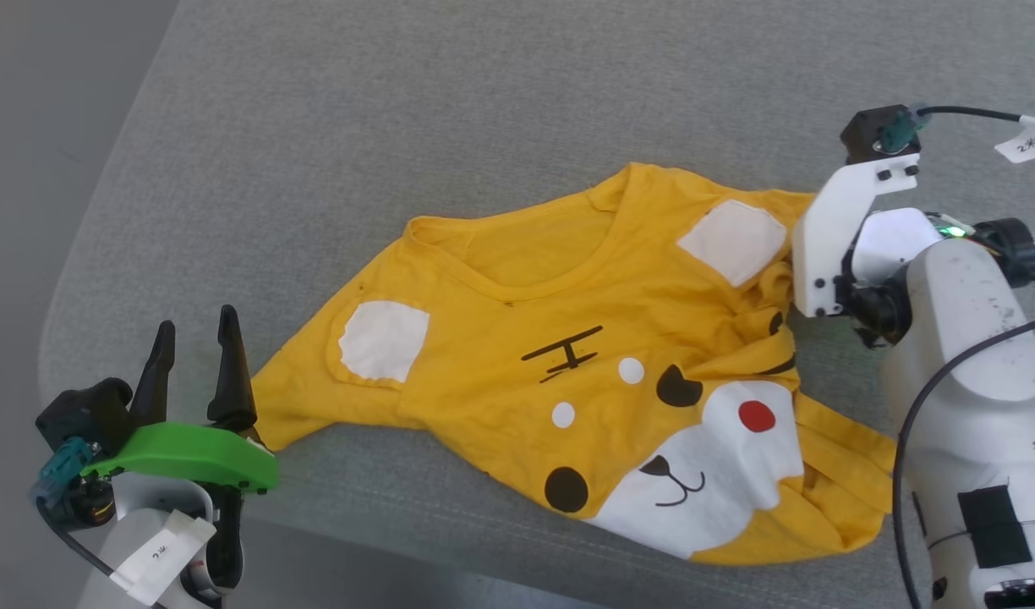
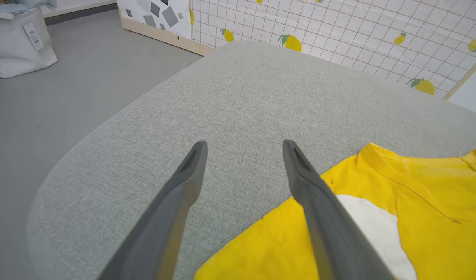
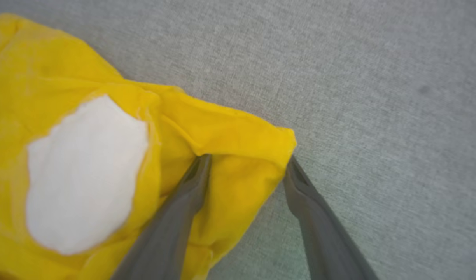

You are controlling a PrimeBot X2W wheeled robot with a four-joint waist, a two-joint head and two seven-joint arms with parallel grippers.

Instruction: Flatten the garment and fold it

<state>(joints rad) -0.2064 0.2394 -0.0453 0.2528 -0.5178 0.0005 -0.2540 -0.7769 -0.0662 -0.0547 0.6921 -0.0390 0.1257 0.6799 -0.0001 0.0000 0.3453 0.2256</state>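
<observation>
The garment (image 1: 568,364), a bright yellow T-shirt, lies print-side up and wrinkled on the grey cushion (image 1: 399,127), its lower right part bunched. My left gripper (image 1: 196,320) is open at the lower left, just beside the left sleeve's edge. In the left wrist view that gripper (image 2: 244,143) has bare cushion between its fingers, and the garment (image 2: 417,202) lies to the right under one finger. My right gripper (image 3: 249,157) is open and straddles the corner of the right sleeve of the garment (image 3: 86,167), with yellow cloth between the fingers. In the head view, its white wrist mount (image 1: 822,245) hides those fingers.
The cushion's rounded edge (image 1: 69,279) curves down the left side, with grey floor (image 2: 47,97) beyond. A white bag (image 2: 16,42) stands on that floor. A lemon-patterned grid panel (image 2: 339,27) runs behind the cushion. Bare cushion stretches beyond the shirt.
</observation>
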